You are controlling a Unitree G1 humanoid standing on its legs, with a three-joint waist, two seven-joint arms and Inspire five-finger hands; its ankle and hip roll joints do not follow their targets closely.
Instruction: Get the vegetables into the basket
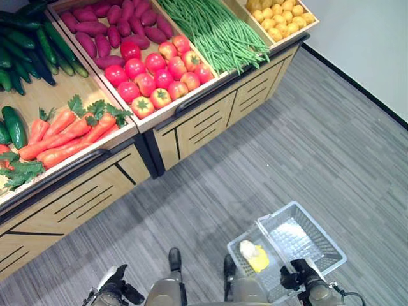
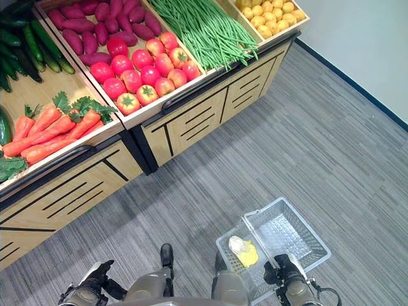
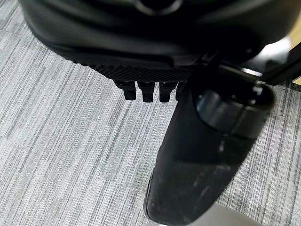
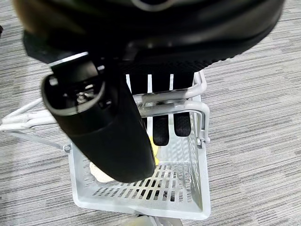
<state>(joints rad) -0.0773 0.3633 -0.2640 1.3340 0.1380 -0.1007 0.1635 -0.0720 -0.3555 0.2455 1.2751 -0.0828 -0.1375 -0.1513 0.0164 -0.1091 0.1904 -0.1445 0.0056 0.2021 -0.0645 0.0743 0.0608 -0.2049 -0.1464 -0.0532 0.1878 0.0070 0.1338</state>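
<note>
Looking down, you see grey striped carpet running from the wooden stand out to a pale wall with a dark skirting strip along its foot. The stand has sloped bins over panelled fronts with dark slots. In the bins lie cucumbers, carrots with green tops, purple sweet potatoes, tomatoes, green beans and small yellow fruit at the far right.

Your right hand hangs low at the right, over the pale grey plastic basket. Its fingers curl under the basket's handle bar, with the thumb in front, so it has the handle in its grasp. The basket hangs just above the carpet, well apart from the stand. Inside it, at the end nearer you, lies one yellow and pale vegetable.

Your left hand hangs low at the left above bare carpet. Its fingers are spread open, and it has hold of nothing
</note>
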